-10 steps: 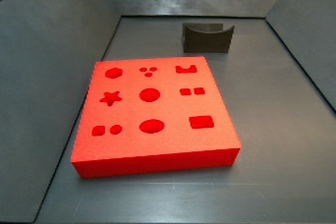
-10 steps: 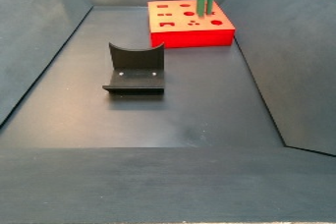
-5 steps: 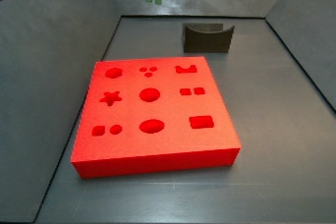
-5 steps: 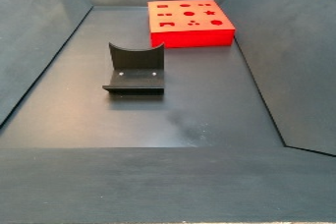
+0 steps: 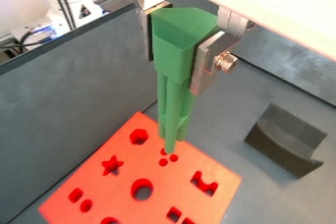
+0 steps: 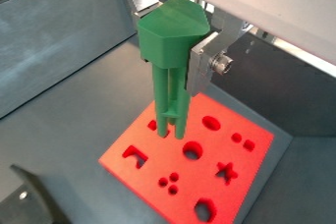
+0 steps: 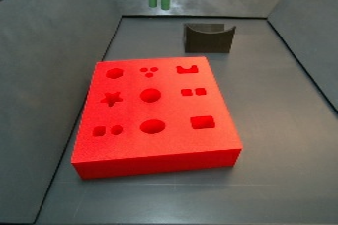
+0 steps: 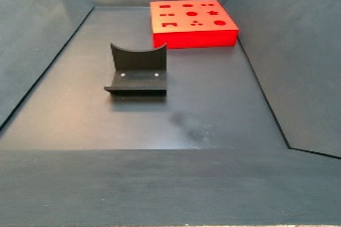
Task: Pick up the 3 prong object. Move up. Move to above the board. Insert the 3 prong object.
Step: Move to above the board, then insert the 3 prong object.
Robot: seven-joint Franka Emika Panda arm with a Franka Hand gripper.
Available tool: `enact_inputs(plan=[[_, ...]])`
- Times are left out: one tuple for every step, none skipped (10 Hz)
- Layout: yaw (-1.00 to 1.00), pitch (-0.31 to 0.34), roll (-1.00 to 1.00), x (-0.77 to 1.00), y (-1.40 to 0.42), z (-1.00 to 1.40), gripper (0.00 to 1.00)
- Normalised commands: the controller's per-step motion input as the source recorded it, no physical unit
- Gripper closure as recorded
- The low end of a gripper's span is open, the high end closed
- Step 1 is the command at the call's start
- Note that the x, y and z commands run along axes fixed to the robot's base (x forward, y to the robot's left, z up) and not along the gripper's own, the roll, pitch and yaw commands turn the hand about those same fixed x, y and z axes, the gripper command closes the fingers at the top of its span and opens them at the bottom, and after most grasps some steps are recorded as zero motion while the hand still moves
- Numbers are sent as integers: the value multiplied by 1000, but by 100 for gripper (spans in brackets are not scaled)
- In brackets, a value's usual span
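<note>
Your gripper (image 5: pixel 184 41) has climbed: its fingers (image 5: pixel 210 59) stay clamped on the 3 prong object (image 5: pixel 171 81), now high above the board (image 5: pixel 125 184) and gone from a side view. Next, line up over the three small holes.

Robot lab, grey walled bin (image 8: pixel 80 121), gripper (image 5: pixel 184 46) above, fixture (image 8: pixel 136 70)
</note>
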Motion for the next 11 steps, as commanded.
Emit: enact_inputs(plan=[[6,101,12,87,-244,75,100],[7,88,15,67,-178,59,100],[0,0,11,0,0,-89,100],[314,-43,0,151,89,-694,100],[726,-113,-24,111,240,-851,100],[840,-123,0,0,257,-877,100],[951,-107,0,-11,194,-857,100],[983,-127,0,-83,163,-837,100],[977,-130,24,-89,140,-800,100],[811,-156,100,0,137,-683,100],[357,-116,21,-9,100,-474,100]])
